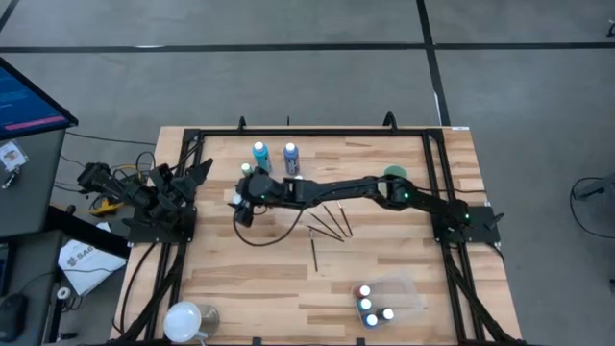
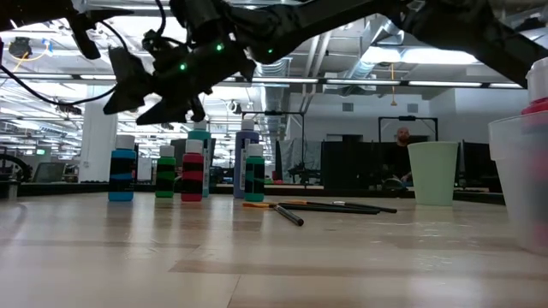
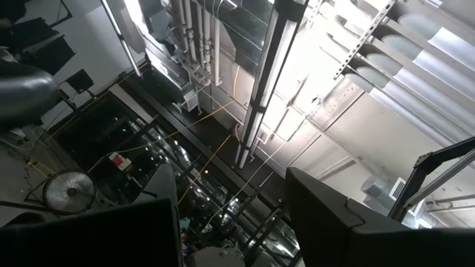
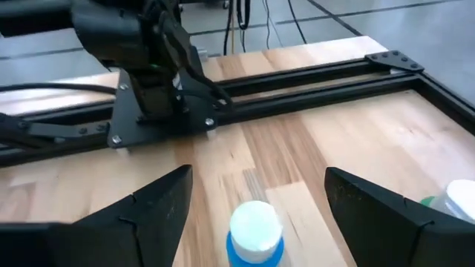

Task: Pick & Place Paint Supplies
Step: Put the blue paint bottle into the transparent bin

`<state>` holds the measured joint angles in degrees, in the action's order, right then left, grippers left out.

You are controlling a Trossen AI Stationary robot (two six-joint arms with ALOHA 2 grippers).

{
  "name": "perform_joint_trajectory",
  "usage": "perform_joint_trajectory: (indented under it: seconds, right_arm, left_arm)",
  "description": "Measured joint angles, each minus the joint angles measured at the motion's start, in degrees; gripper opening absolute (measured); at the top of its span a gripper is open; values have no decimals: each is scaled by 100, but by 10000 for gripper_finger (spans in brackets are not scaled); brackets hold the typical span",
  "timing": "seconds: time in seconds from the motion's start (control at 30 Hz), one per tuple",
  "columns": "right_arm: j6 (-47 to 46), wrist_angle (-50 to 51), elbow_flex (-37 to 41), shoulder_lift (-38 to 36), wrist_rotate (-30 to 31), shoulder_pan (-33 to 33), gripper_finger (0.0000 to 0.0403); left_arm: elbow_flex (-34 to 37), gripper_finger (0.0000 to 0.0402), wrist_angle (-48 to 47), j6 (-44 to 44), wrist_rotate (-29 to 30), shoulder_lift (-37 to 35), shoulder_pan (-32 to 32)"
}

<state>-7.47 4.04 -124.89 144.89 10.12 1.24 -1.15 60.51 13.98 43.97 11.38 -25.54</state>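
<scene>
1. My right gripper (image 4: 256, 196) is spread wide, holding nothing, above a white-capped blue bottle (image 4: 254, 236) at the table's (image 1: 384, 288) left-middle.
2. Other bottles (image 2: 193, 175) stand nearby; brushes (image 1: 332, 223) lie mid-table.
3. My left gripper (image 3: 231, 215) is parked at the left edge, fingers apart, pointing up.

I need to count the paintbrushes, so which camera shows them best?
The high view: the paintbrushes lie spread on the wooden table, seen from straight above, each apart from the next. The low view shows the paintbrushes edge-on and overlapping. Neither wrist view shows them.
</scene>
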Motion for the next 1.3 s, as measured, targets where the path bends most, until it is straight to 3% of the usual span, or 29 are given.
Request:
perform_joint_trajectory:
  seconds: [0.83,1.3]
  right_arm:
    - [-307,39,1,370,28,56,297]
    - [-412,19,1,370,23,49,234]
  left_arm:
    - [0,132,0,0,-21,0,0]
    - [-2,132,0,-2,2,0,0]
